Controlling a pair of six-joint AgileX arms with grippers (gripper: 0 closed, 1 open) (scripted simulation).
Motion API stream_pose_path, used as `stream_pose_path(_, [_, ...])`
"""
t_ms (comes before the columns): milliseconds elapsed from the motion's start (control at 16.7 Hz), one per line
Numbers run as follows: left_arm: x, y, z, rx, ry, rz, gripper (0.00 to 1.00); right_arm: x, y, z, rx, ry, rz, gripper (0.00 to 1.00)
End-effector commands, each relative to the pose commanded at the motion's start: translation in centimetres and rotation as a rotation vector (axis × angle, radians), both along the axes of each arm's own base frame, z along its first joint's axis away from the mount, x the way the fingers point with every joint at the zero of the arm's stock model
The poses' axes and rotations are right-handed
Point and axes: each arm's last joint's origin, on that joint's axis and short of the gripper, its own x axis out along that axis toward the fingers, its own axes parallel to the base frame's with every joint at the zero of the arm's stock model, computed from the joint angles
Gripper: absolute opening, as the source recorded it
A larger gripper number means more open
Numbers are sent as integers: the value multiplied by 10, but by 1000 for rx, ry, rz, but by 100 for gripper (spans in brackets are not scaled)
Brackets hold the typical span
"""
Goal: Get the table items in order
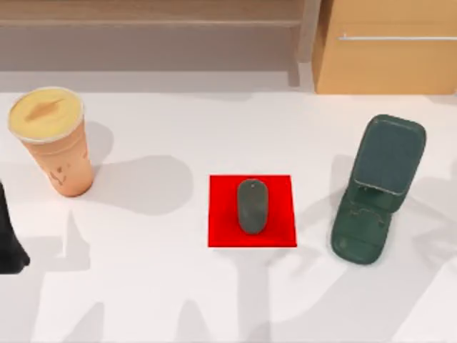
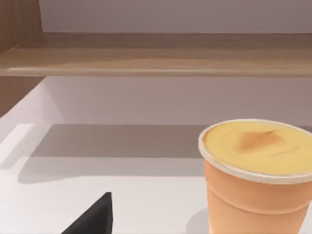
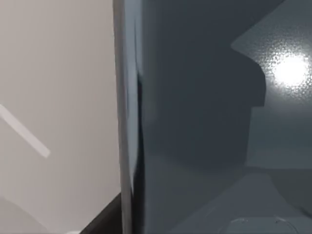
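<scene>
Left arm [image 1: 11, 239] low beside the cup [image 1: 53, 143], finger spread can't be told; best to close level on the cup's mid-wall, keeping it upright.

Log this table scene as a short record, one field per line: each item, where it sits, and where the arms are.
mouse: dark grey, lying on the red square near the table's middle
cup: orange with yellow lid, upright at the table's left, near the back
phone: grey-blue, leaning on the dark green stand at the table's right
table: white
left arm: dark shape at the table's left edge, in front of the cup
right wrist view: close on the phone's face
cabinet: light wood, back right
</scene>
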Motion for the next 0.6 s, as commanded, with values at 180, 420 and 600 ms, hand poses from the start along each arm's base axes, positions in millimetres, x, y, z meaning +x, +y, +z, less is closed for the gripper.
stream_pose_path(180, [0, 0, 0, 0, 0, 0, 100, 0, 0, 14, 1, 4, 0, 0])
stream_pose_path(420, [0, 0, 0, 0, 0, 0, 100, 0, 0, 28, 1, 2, 0, 0])
stream_pose_path(600, [0, 0, 0, 0, 0, 0, 100, 0, 0, 26, 3, 6, -1, 0])
